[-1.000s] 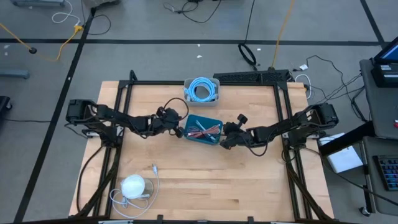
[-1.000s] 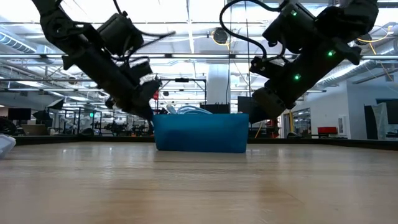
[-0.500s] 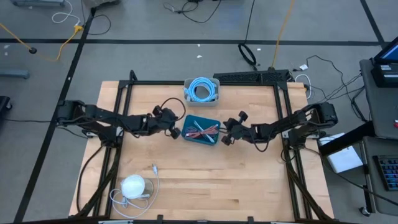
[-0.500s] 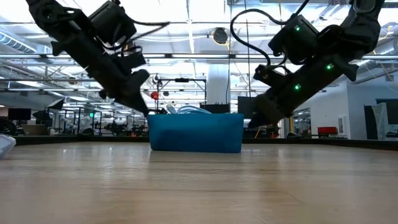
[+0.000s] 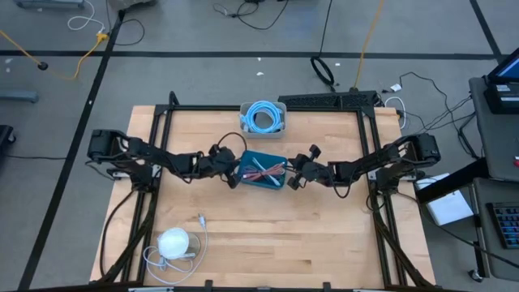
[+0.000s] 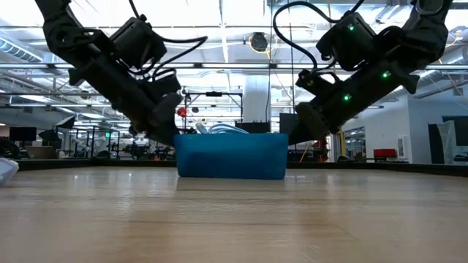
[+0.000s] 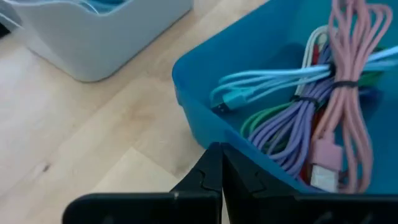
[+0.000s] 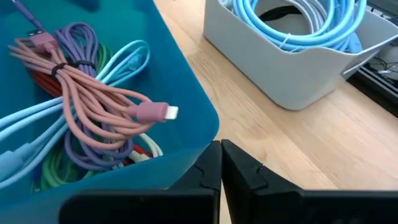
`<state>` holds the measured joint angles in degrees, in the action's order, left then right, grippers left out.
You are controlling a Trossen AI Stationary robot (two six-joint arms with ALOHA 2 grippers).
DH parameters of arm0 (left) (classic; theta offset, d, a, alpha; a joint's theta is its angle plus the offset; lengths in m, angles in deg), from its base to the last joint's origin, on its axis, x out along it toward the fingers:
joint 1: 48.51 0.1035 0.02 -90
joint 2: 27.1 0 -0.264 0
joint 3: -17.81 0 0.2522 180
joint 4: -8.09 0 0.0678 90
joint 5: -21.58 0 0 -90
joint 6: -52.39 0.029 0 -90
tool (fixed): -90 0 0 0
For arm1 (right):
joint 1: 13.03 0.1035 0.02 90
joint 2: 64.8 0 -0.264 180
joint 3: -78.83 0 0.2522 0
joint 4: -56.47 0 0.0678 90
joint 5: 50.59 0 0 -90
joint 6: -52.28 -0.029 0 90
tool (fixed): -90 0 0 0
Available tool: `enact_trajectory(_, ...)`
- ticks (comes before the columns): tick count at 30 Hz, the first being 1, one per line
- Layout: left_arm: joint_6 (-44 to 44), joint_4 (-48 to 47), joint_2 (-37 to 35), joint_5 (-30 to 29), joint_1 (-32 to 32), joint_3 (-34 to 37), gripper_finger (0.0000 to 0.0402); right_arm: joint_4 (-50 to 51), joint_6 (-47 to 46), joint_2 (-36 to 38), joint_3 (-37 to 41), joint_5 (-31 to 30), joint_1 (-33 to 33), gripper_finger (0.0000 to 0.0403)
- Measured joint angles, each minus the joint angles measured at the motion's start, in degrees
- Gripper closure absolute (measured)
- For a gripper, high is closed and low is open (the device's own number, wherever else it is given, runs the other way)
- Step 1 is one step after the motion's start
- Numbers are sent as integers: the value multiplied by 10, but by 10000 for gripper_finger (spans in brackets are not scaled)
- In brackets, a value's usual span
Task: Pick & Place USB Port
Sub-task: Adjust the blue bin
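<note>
A blue bin (image 5: 261,169) stands on its base at the table's middle. It holds a bundle of pink, purple, light blue and green USB cables (image 7: 311,93), whose pink plug (image 8: 155,112) lies on top. My left gripper (image 5: 235,173) is shut at the bin's left wall. My right gripper (image 5: 289,179) is shut at the bin's right wall. In the low view both arms slant down to the bin (image 6: 231,155) from either side. My left gripper (image 7: 220,149) has its shut fingertips against the outside of the bin's left wall (image 7: 202,130), near its rim, slanting down from the table's left. The bin stands flat on the table. My right gripper (image 8: 219,147) sets its shut fingertips against the outside of the bin's right wall (image 8: 180,158), slanting down from the table's right.
A grey bin (image 5: 263,118) with a coiled light blue cable stands just beyond the blue bin, toward the far edge. A white round object with a white cord (image 5: 174,242) lies near the table's near left corner. Bare wood lies in front of the blue bin.
My left gripper drew back toward the table's left, then came back to the bin's left wall. My right gripper barely moved, staying at the bin's right wall. The blue bin slid a little toward the table's left.
</note>
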<state>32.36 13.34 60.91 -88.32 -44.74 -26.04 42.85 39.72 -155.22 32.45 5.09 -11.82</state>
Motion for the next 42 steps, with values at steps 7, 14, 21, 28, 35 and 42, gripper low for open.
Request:
enact_trajectory(7,-12,-6,9,18,-1,0,401,-12,11,0,0,1,0,403)
enact_trajectory(14,-30,-7,9,19,-15,0,401,-16,13,0,0,1,0,403)
enact_trajectory(21,-36,-8,9,16,-20,0,401,-19,15,0,0,1,-1,403)
enact_trajectory(28,-45,-8,9,14,-23,0,401,-22,17,0,0,1,-3,403)
enact_trajectory(35,-47,-8,9,13,-28,0,401,-47,22,-18,0,15,-16,403)
enact_trajectory(42,-47,-6,9,8,-28,0,401,-71,28,-57,-8,49,-29,403)
